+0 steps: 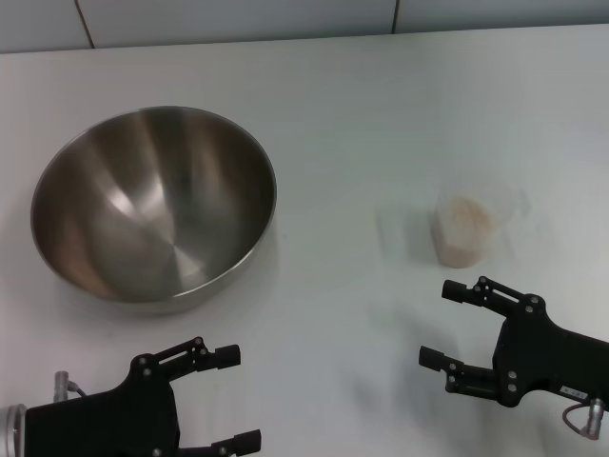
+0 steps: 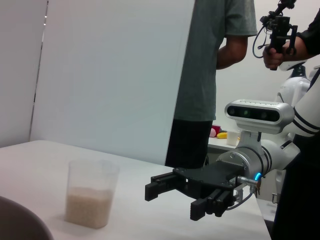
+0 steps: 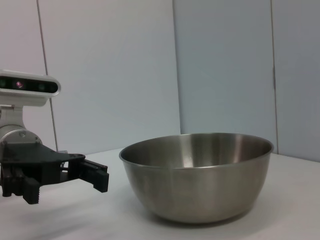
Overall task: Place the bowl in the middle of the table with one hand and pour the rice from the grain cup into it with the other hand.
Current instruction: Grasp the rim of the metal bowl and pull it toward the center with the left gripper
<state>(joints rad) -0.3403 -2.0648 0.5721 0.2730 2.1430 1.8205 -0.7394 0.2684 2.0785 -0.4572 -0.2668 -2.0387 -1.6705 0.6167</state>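
Note:
The bowl (image 1: 152, 205), wide and steel, stands empty on the left part of the white table (image 1: 362, 124); it also fills the right wrist view as the bowl (image 3: 197, 175). The grain cup (image 1: 463, 231) stands upright to the right, holding rice (image 1: 464, 221). My left gripper (image 1: 238, 397) is open near the front edge, just short of the bowl and apart from it. My right gripper (image 1: 441, 325) is open a little in front of the cup, holding nothing. The left wrist view shows the cup (image 2: 91, 192), its rice (image 2: 89, 207) and the right gripper (image 2: 172, 200).
A person in a grey-green shirt (image 2: 215, 75) stands beyond the table's side, next to a white camera head (image 2: 257, 112). The table's far edge (image 1: 285, 40) meets a wall. Bare tabletop (image 1: 352, 219) lies between bowl and cup.

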